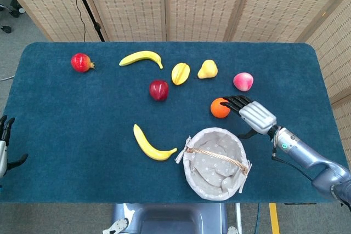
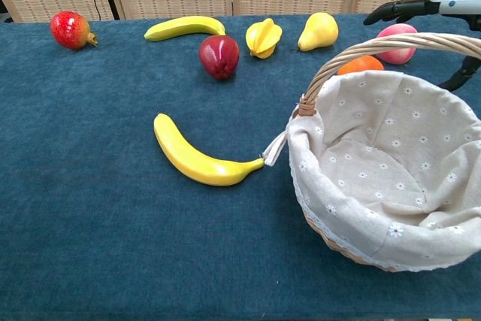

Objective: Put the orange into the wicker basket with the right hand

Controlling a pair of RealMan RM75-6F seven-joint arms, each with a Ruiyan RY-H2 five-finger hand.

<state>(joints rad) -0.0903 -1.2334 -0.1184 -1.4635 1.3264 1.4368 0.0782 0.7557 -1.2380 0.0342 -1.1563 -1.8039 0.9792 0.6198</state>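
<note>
The orange lies on the blue cloth just beyond the wicker basket; in the chest view the orange peeks over the basket's rim under the handle. My right hand hovers right beside the orange with fingers spread, its dark fingertips reaching over the fruit's right side. It holds nothing. In the chest view the same right hand shows at the top right edge, above the basket handle. My left hand hovers open at the table's left edge.
Other fruit lies on the table: a pomegranate, two bananas, a red apple, a starfruit, a pear and a peach. Woven screens stand behind.
</note>
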